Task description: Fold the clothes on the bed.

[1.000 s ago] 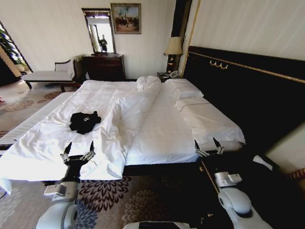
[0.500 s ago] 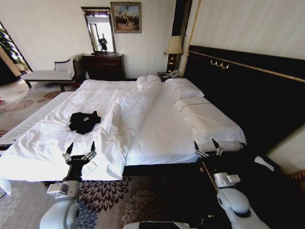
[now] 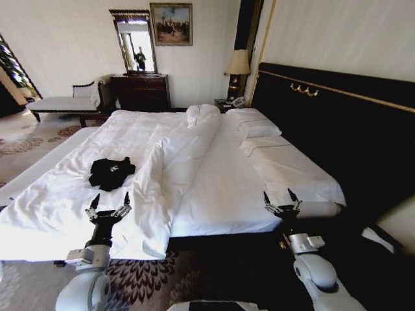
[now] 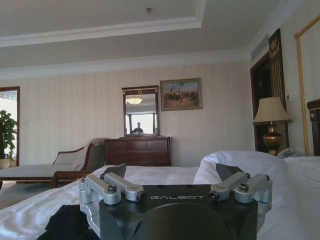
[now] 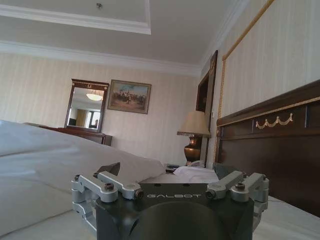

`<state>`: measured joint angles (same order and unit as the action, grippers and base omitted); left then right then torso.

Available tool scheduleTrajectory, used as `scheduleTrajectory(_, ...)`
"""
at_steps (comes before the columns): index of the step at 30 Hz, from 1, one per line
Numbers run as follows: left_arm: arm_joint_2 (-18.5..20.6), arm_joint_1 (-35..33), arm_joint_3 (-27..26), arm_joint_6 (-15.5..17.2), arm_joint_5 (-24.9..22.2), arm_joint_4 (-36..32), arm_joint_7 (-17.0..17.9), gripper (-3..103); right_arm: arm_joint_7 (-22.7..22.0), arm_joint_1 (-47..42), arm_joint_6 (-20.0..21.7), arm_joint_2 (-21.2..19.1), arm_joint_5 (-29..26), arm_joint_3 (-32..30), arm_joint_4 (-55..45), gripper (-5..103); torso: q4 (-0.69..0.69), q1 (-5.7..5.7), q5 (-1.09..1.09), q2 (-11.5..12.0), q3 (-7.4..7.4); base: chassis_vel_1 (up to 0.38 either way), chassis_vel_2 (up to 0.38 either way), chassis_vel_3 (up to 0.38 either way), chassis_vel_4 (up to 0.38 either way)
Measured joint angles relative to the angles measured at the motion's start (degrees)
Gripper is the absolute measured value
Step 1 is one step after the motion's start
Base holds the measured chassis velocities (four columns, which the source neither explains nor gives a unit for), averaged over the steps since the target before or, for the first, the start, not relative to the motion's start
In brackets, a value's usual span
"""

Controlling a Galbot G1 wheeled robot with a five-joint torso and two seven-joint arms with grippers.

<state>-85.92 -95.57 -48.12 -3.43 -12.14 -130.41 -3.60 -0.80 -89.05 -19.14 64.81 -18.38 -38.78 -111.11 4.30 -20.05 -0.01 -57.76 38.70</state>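
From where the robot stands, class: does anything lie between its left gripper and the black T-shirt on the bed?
Nothing visible does. The left gripper hangs open over the near edge of the bed, and only rumpled white duvet lies between it and the black T-shirt. The raised duvet fold runs beside that path, not across it.

Left side: open duvet lies between the left gripper (image 3: 108, 209) and the clothes (image 3: 111, 172), nothing standing on it.
Middle: a raised fold of duvet (image 3: 162, 175) runs along the bed (image 3: 214, 188), just beside the clothes.
Right side: flat sheet ahead of the right gripper (image 3: 281, 204); pillows (image 3: 256, 127) and tall headboard (image 3: 337, 123) wall that side.
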Motion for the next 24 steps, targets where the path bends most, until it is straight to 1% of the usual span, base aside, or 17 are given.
scheduleTrajectory(5,-0.23,-0.27,0.00,-0.08,0.24,-0.46,0.00,100,0.21,0.10,-0.40,0.12,0.88,-0.27,0.24,100,0.00,0.00,0.00,0.01,0.01,-0.055,0.058,0.045,-0.031)
scheduleTrajectory(8,-0.36,-0.64,-0.03,-0.11,0.45,-0.70,0.01,100,0.23,0.11,-0.63,0.62,0.98,-0.20,0.28,100,0.02,0.15,0.01,-0.03,-0.05,0.000,0.000,0.000,0.000)
scheduleTrajectory(16,-0.52,-0.97,-0.09,-0.26,0.73,-0.81,0.01,100,0.38,0.12,-1.05,1.67,1.97,0.11,0.67,100,0.02,0.15,0.01,-0.06,-0.05,0.082,0.014,-0.058,-0.010)
scheduleTrajectory(24,-0.56,-0.93,0.04,-0.52,0.91,-0.41,0.02,100,0.38,0.04,-1.86,3.34,3.37,0.02,1.15,100,0.01,0.07,0.01,-0.02,-0.02,0.137,0.159,-0.118,-0.181)
